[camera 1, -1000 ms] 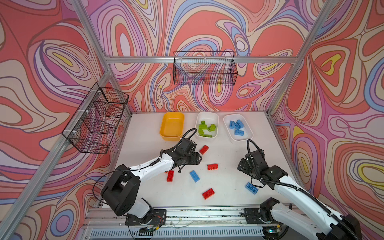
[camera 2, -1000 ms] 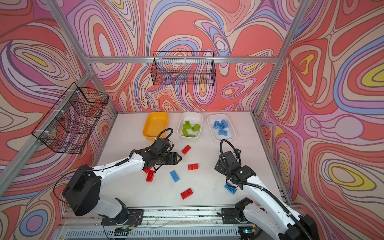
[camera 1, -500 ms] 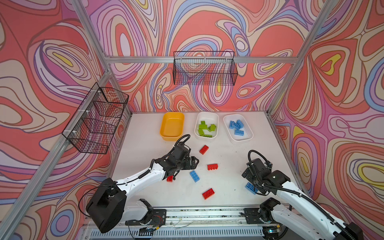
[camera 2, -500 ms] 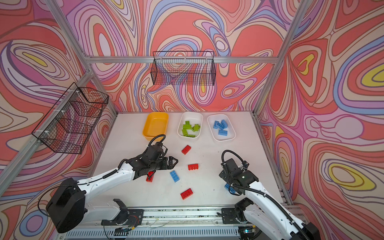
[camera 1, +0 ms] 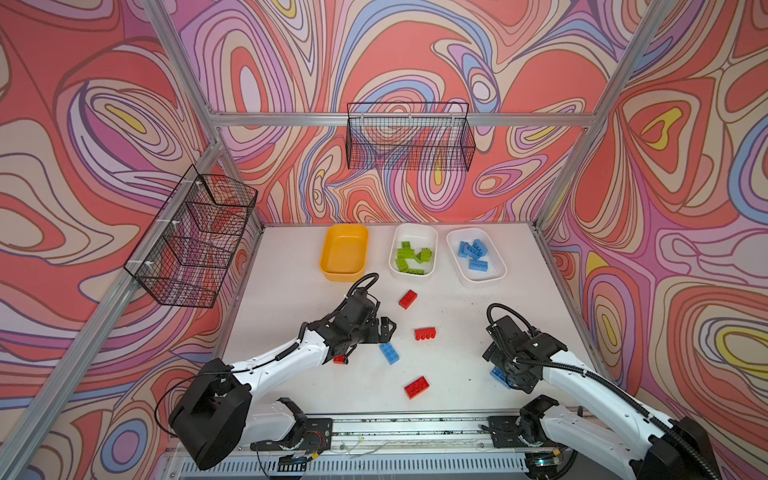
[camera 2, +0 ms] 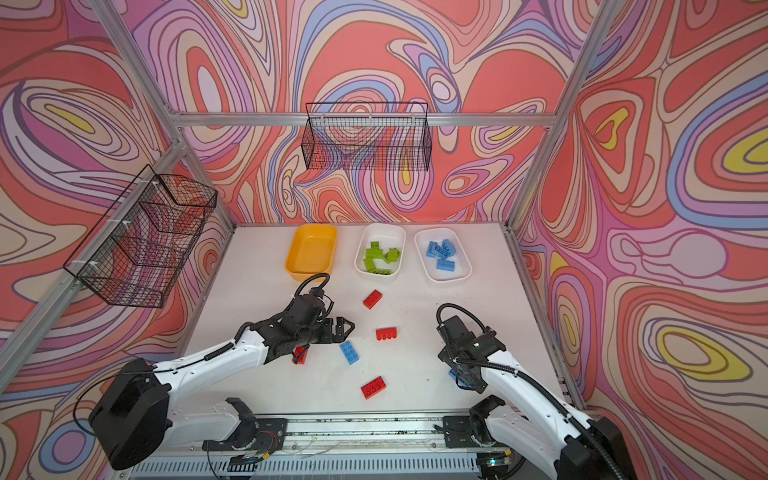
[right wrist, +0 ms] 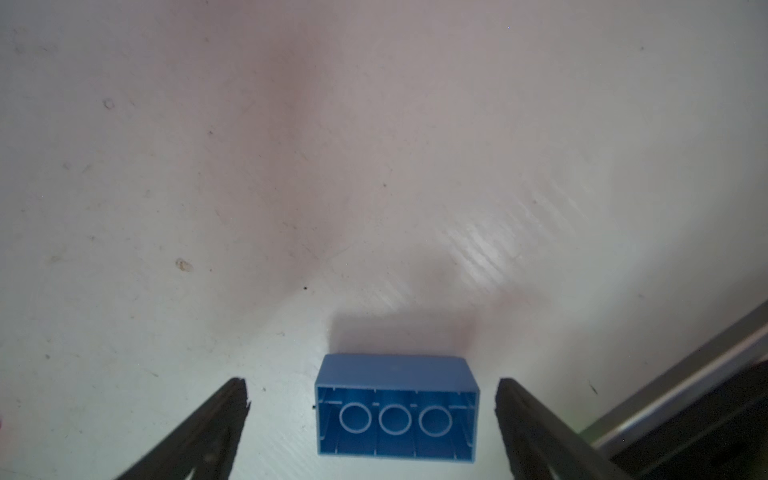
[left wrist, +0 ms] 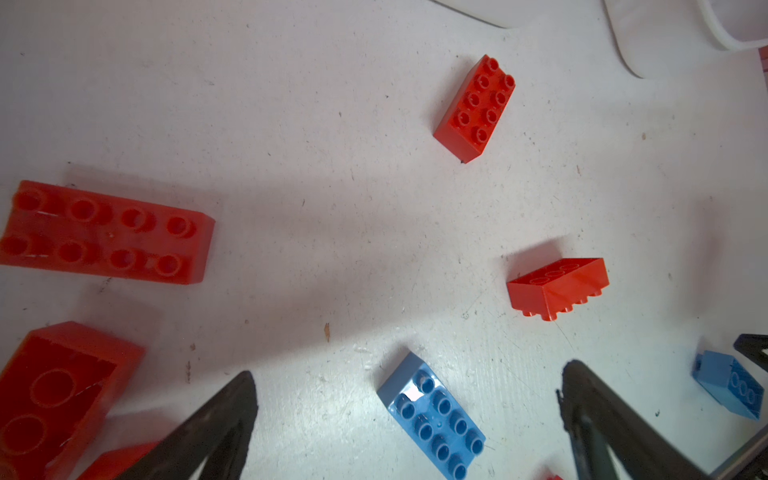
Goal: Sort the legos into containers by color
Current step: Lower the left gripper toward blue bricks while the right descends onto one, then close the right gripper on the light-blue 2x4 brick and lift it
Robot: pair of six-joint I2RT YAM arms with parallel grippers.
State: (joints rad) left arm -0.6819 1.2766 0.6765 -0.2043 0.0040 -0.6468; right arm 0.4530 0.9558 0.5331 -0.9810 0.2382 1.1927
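Three containers stand at the back: a bare yellow tub (camera 1: 344, 253), a white tub (camera 1: 413, 272) with lime green legos and a white tub (camera 1: 478, 280) with blue legos. Red legos (camera 1: 408, 299) (camera 1: 425, 333) (camera 1: 417, 387) and a blue lego (camera 1: 389, 353) lie loose mid-table. My left gripper (camera 1: 384, 330) (left wrist: 409, 376) hangs open just above that blue lego (left wrist: 432, 415), holding nothing. More red legos (left wrist: 104, 232) lie beside it, partly under the arm (camera 1: 340, 359). My right gripper (camera 1: 509, 368) (right wrist: 372, 386) is open, straddling a blue lego (right wrist: 397, 409) on its side without touching.
Black wire baskets hang on the left wall (camera 1: 195, 237) and the back wall (camera 1: 409, 137). A metal frame rail (camera 1: 569, 299) runs close along the right arm's outer side. Both arm bases sit on the front rail (camera 1: 407, 428).
The left gripper's jaws spread wider and it drew back a little toward the front, over the loose blue lego. The right gripper moved toward the front and down around the blue lego there.
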